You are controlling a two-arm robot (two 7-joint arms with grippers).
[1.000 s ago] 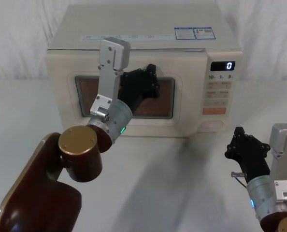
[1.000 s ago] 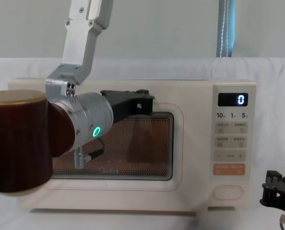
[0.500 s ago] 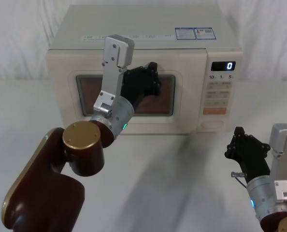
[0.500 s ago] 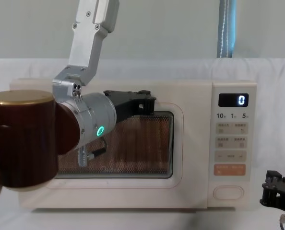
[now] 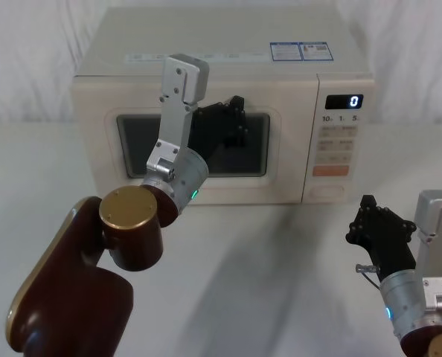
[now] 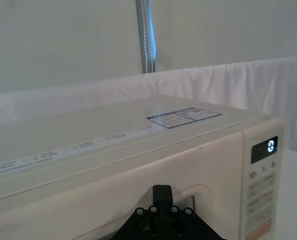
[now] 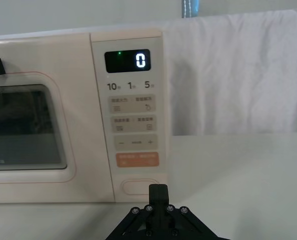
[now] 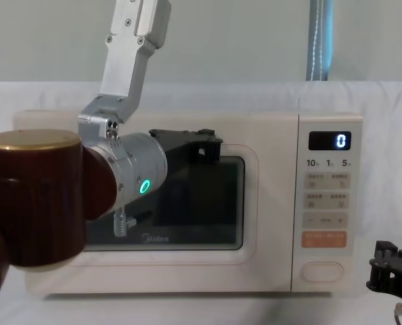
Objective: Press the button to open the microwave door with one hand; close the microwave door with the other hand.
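Observation:
The microwave door [image 5: 286, 160] is a cream panel with a dark window, and it lies flush with the front of the oven. My left gripper [image 5: 233, 117] is shut, its black tip touching the door's upper frame [image 8: 269, 203] above the window; it appears again as left gripper [image 8: 206, 145] and left gripper [image 6: 162, 192]. The button [image 5: 327, 191], a blank cream oval, sits at the bottom of the control panel, also seen as button [image 8: 321, 271] and button [image 7: 140, 187]. My right gripper [image 5: 369, 214] is shut and hangs low in front of the panel, clear of it.
The microwave [image 5: 228, 63] stands at the back of a white table [image 5: 280, 282] in front of a white draped backdrop. Its display [image 8: 329, 141] reads 0. An orange key [image 7: 137, 159] lies just above the button. My left arm's brown elbow [image 5: 128, 238] is over the table.
The door has swung the last bit shut with my left gripper pushing forward on it. The window went from lit orange-brown to dark. The right arm has not moved.

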